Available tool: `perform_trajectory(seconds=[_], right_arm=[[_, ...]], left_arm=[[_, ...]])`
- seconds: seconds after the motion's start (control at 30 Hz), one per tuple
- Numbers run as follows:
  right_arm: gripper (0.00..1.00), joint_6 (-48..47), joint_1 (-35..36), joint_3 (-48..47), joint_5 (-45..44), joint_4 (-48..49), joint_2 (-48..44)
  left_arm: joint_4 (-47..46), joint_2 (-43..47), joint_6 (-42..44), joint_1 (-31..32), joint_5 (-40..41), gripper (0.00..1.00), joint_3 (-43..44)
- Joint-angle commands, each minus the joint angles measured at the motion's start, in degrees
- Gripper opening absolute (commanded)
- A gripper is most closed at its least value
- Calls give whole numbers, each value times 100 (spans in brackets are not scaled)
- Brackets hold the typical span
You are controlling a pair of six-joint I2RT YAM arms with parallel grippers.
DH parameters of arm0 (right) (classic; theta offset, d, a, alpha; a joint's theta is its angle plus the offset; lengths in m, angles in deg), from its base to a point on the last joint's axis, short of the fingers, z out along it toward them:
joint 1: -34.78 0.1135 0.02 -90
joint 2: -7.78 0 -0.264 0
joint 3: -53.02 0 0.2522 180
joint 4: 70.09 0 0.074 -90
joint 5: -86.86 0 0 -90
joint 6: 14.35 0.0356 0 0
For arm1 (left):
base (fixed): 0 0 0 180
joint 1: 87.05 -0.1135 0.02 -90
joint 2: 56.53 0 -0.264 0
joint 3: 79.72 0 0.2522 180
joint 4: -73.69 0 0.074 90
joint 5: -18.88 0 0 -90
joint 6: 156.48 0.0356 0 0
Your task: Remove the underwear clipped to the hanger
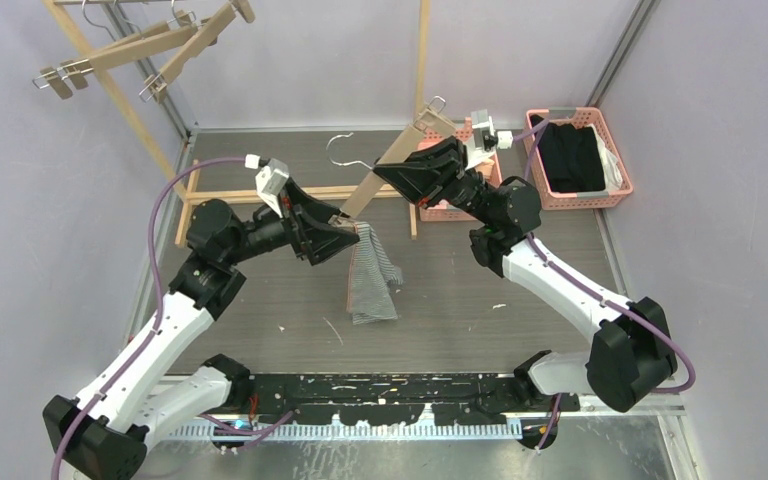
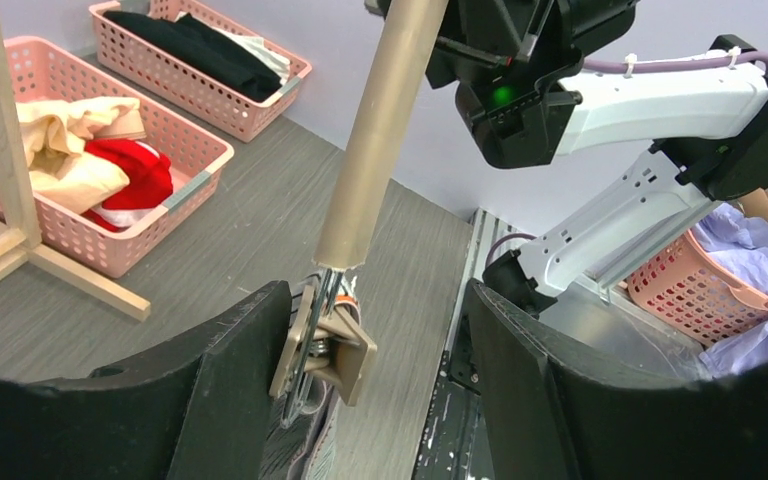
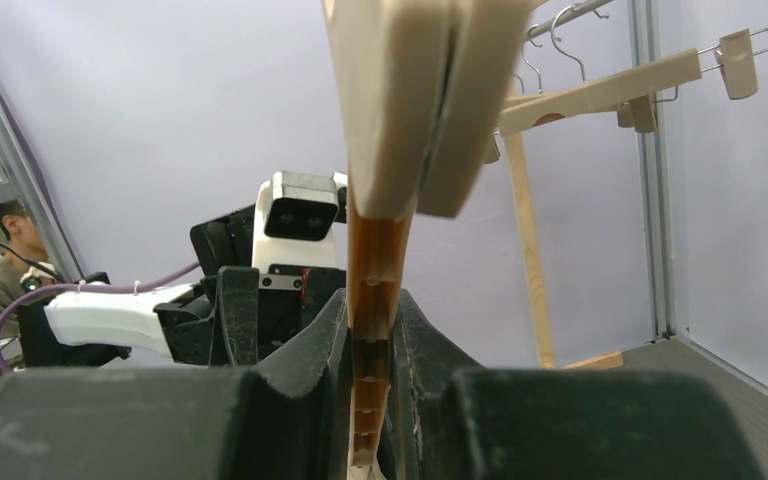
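Right jaws clamped tight on hanger (image 1: 382,168), left jaws spread either side of clip (image 2: 322,345) pinching dangling striped briefs (image 1: 370,275).

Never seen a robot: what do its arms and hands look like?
The left arm and right arm have white shells between black joints, with lilac cables alongside. The left hand and right hand are black, with broad wedge-shaped fingers and a white camera box.

Both arms extend forward, converging. Left black two-finger gripper (image 1: 337,233) (image 2: 380,335): jaws spread apart. Right black two-finger gripper (image 1: 392,173) (image 3: 374,335): jaws clamped narrow.
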Motion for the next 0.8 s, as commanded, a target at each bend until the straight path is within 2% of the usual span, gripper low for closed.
perform_trajectory(seconds=[0.0, 0.07, 0.17, 0.23, 0.33, 0.4, 0.47, 0.57, 0.6, 0.63, 0.7, 0.73, 0.77], right_arm=[[1, -4, -2, -91, -328, 513, -58], [1, -10, -2, -73, -352, 517, -81], [1, -43, -2, -48, -357, 479, -119], [1, -56, -2, -30, -361, 440, -132], [1, -47, -2, 19, -362, 429, -124], [1, -50, -2, 60, -362, 421, -133], [1, -55, -2, 97, -346, 412, -140], [1, -68, -2, 138, -342, 385, -154], [1, -79, 0, 137, -332, 377, -159], [1, -86, -2, 140, -328, 376, -166], [1, -74, -1, 150, -306, 376, -181], [1, -69, -2, 149, -309, 376, -184], [1, -65, -2, 156, -302, 376, -193]], left_arm=[[-132, -4, 83, 25, -115, 67, -75], [-200, -60, 64, 25, -121, 65, -93], [-263, -107, 63, 27, -166, 55, -80], [-281, -138, 71, 25, -192, 42, -62], [-298, -167, 80, 25, -101, 17, -41], [-294, -161, 103, 25, -36, 6, -23], [-288, -172, 124, 25, -33, 2, 27], [-172, -196, 191, 25, -35, 1, 144], [-119, -208, 216, 26, -15, 5, 213], [-49, -199, 253, 25, 35, 14, 263], [35, -164, 313, 25, 196, 41, 356], [35, -140, 339, 25, 221, 47, 392], [42, -122, 354, 25, 262, 49, 428]])
